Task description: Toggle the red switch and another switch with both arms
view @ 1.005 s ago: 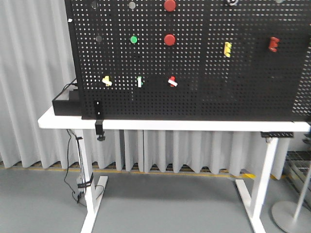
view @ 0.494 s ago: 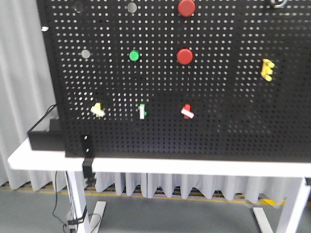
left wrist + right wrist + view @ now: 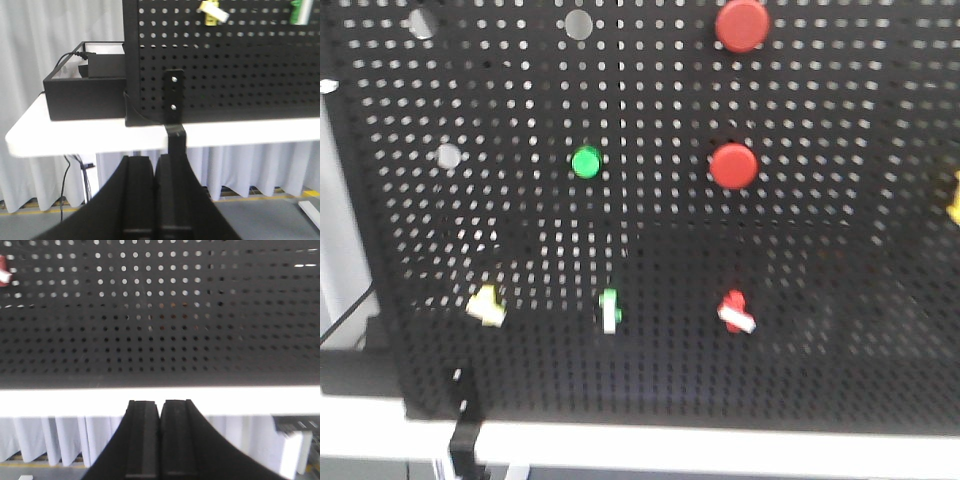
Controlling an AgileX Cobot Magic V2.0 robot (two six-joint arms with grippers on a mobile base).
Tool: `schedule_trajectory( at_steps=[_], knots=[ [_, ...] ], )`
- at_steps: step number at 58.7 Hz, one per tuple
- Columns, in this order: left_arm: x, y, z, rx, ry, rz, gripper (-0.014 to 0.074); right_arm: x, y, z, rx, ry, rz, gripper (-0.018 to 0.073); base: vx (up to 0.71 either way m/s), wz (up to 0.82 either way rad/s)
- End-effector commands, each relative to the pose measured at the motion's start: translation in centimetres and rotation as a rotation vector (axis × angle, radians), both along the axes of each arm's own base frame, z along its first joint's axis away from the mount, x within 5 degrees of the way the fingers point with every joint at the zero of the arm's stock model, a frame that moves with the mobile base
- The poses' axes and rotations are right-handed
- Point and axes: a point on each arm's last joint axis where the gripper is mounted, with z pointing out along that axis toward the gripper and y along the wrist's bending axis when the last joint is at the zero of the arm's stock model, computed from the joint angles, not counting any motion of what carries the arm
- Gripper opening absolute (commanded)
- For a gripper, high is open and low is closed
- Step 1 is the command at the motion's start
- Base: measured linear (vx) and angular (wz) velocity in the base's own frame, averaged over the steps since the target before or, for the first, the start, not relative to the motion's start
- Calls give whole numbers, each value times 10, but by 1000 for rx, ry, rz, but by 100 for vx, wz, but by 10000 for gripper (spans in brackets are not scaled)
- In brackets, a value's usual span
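White surface (image 3: 720, 450) carries an upright black pegboard (image 3: 800, 250), which fills the front view. Red switch (image 3: 735, 311) with a white lever tip sits at about 4 o'clock from the view's centre, directly under the lower round red button (image 3: 733, 165). Yellow-based switch (image 3: 486, 305) sits at about 8 o'clock in the same row, and the green toggle (image 3: 609, 310) lies between the two (picture is soft, so lever angles are hard to read). Left pincer (image 3: 156, 165): fingers pressed together with nothing between them, below the surface edge; the yellow-based switch is up at 1 o'clock from it, well apart. Right pincer (image 3: 160, 407): fingers likewise pressed together and holding nothing, low before the board; the red switch shows at its 10 o'clock, cut by the left edge of the view. Black box (image 3: 85, 95) rests on the surface at 9 o'clock of the board.
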Motion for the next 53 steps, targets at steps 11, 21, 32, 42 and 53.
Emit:
schedule_trajectory(
  at_steps=[11, 21, 32, 42, 53],
  knots=[
    [0, 0, 1, -23, -72, 4, 3, -1, 0, 6, -11, -85, 2, -6, 29, 2],
    [0, 0, 1, -23, -72, 4, 3, -1, 0, 6, -11, -85, 2, -6, 21, -4],
    [0, 0, 1, -23, -72, 4, 3, -1, 0, 6, -11, -85, 2, -6, 13, -5],
    [0, 0, 1, -23, -72, 4, 3, -1, 0, 6, -11, -85, 2, -6, 6, -2],
    [0, 0, 1, -23, -72, 4, 3, -1, 0, 6, -11, -85, 2, -6, 1, -1]
  ],
)
